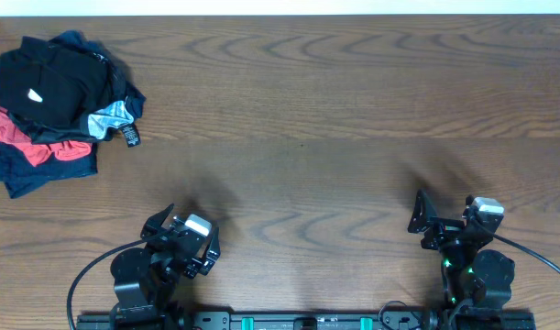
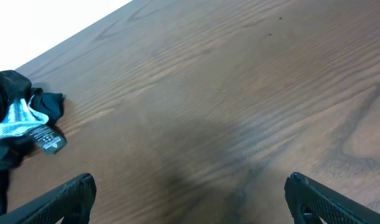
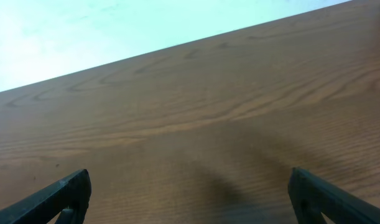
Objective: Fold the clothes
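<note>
The clothes [image 1: 55, 96] lie in a crumpled pile at the table's far left: a black garment with a small white logo on top, red and navy ones beneath, a light blue patch and a dark tag at its right edge. The pile's right edge shows in the left wrist view [image 2: 18, 121]. My left gripper [image 1: 183, 236] is open and empty near the front edge, well short of the pile; its fingertips [image 2: 190, 196] frame bare wood. My right gripper [image 1: 444, 218] is open and empty at the front right; its view [image 3: 190, 196] shows only wood and the white surface beyond.
The brown wooden table [image 1: 334, 119] stretches between the pile and both arms. Its far edge meets a white surface [image 3: 84, 31]. The arm bases and cables sit along the front edge.
</note>
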